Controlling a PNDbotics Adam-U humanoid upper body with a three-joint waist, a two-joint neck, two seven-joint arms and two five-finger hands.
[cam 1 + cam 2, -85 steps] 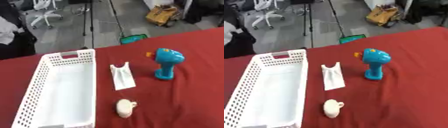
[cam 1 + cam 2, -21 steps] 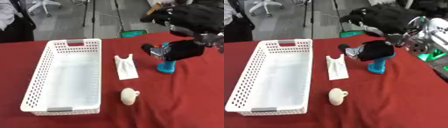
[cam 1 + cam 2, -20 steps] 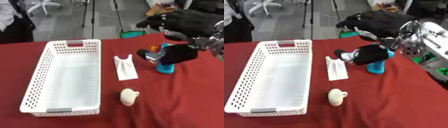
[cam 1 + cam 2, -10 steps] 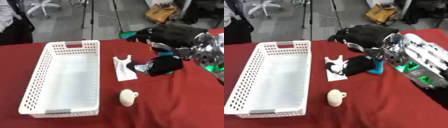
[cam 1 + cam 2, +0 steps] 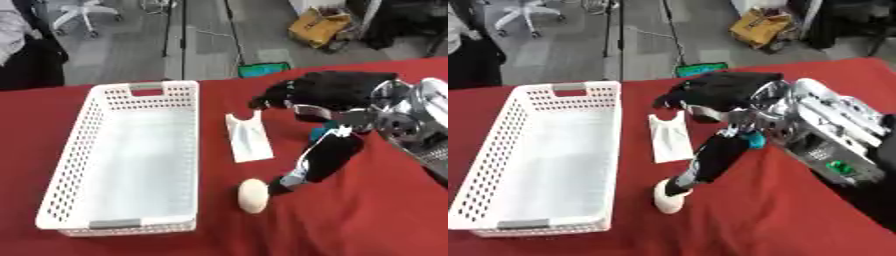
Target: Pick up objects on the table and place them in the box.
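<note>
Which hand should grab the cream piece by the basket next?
Right. The right hand already reaches down, its fingers still well above the cream piece beside the white basket. No left hand shows in either view.

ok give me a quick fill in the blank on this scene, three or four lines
1. The white basket stands on a table with a ___ cloth.
2. The robot's ___ hand reaches in over the table.
3. The flat white packet lies between the basket and the ___ toy.
4. The small cream object lies ___ the basket, on the cloth.

Missing words: red; right; blue; outside
</note>
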